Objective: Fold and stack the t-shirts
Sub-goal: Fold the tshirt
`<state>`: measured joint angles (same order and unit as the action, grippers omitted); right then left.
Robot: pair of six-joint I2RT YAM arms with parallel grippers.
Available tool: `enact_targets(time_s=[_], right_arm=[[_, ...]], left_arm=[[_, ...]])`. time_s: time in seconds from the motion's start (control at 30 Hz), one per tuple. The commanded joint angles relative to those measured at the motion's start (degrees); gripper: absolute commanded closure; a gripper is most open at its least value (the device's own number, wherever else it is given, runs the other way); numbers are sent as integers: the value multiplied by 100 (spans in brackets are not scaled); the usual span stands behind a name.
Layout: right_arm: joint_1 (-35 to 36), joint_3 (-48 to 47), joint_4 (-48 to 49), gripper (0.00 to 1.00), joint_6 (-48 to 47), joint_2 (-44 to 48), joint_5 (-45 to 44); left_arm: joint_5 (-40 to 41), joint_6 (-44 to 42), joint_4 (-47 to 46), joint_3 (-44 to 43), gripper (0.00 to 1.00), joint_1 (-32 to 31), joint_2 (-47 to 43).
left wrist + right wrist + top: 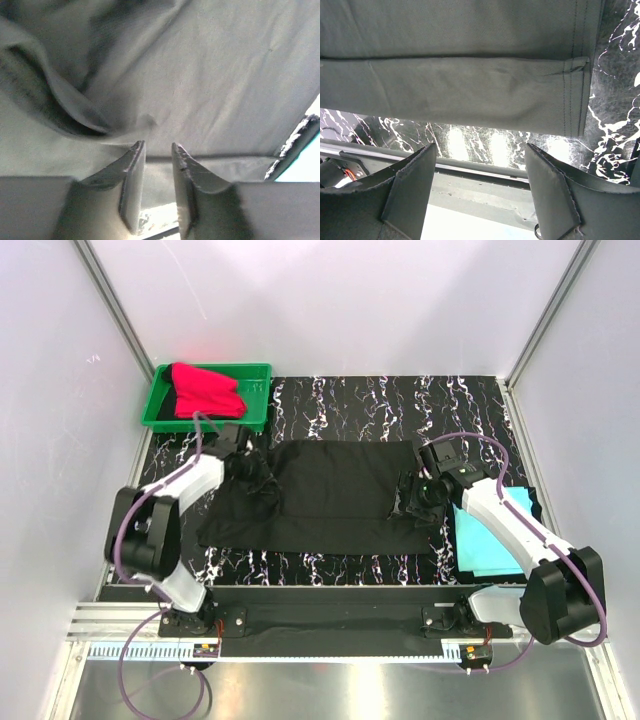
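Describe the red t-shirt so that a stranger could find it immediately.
Look at the far left corner of the black marbled table, where a green tray stands. The red t-shirt lies crumpled inside it, on top of a black cloth.

Legible text, labels, brands, numbers, signs: none in any of the three views. Black t-shirt (340, 495): plain cloth with a stitched hem, nothing printed on the parts that show. Small board by the left arm's base (207, 648) and small board by the right arm's base (476, 653): any marking too small to read.
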<state>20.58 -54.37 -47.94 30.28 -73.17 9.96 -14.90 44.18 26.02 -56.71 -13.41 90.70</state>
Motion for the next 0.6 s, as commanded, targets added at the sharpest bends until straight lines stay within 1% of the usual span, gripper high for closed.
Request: enact_targets(time_s=[0.0, 0.03, 0.07, 0.1, 0.13, 0.17, 0.2, 0.23, 0.27, 0.33, 0.4, 0.43, 0.47, 0.53, 0.57], right_arm=[[-71, -100, -66, 22, -84, 127, -55], [-72, -109, -66, 22, -75, 118, -38], [-80, -100, -66, 21, -58, 101, -29], [-80, -109, -57, 21, -40, 75, -20], [-89, -100, -57, 22, -31, 48, -3], [-80, -91, -49, 21, -23, 31, 15], [-80, -83, -48, 21, -31, -22, 33], [-80, -74, -40, 21, -31, -48, 33], [-80, -56, -22, 21, -23, -57, 41], [-80, -21, 4, 21, -5, -145, 59], [-80, 23, 136, 21, 4, -328, 147], [-80, 14, 188, 21, 21, -434, 164], [-80, 5, 285, 21, 13, -557, 191], [-72, -134, 355, 22, -5, -1005, 191], [-72, -196, 382, 22, 4, -1146, 165]], left_arm=[[135, -198, 349, -603, 63, -196, 396], [197, -304, 482, -761, 59, -232, 466], [459, -418, 640, -876, 55, -258, 484], [661, -654, 989, -1086, 49, -311, 441], [872, -761, 1149, -1149, 48, -311, 353], [1301, -1049, 1238, -1167, 48, -320, 231], [1462, -1183, 1282, -1089, 46, -320, -171], [1646, -1288, 1274, -1018, 45, -320, -366], [1874, -1533, 1274, -913, 45, -312, -603], [2095, -1641, 1414, -624, 46, -250, -1096], [1825, -1641, 1380, -299, 48, 100, -1334], [1632, -1632, 1362, 42, 53, 267, -1466], [1343, -1615, 1336, 185, 55, 538, -1502], [1139, -1606, 1178, 641, 53, 812, -1546], [807, -1562, 1090, 809, 51, 1136, -1520]])
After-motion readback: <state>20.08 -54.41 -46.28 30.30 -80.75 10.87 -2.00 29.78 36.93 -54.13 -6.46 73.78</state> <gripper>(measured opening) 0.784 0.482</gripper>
